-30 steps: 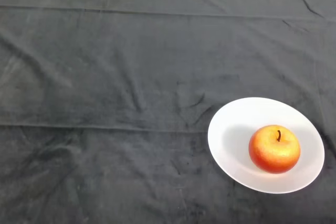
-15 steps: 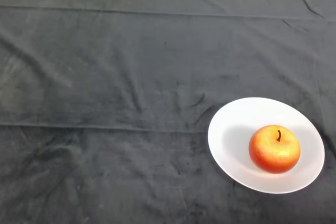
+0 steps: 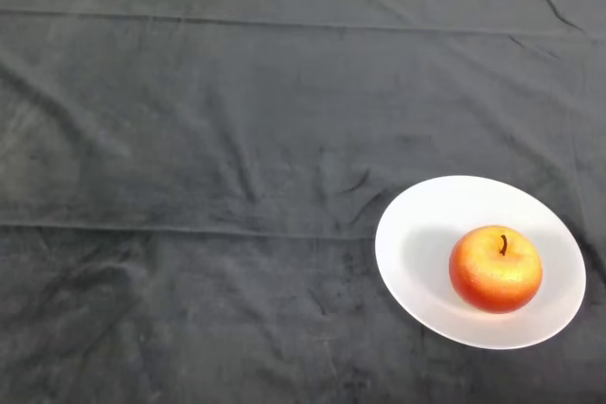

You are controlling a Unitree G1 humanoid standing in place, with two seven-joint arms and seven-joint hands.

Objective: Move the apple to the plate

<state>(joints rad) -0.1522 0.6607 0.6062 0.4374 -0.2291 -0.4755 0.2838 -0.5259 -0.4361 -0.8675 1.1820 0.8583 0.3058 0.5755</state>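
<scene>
Red-orange apple [image 3: 495, 269] on white plate [image 3: 426, 224]

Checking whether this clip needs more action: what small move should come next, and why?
Probably none beyond keeping the arm clear. The apple already sits upright, stem up, inside the white plate on the dark cloth, and no part of the robot shows, so the placement looks done.
</scene>
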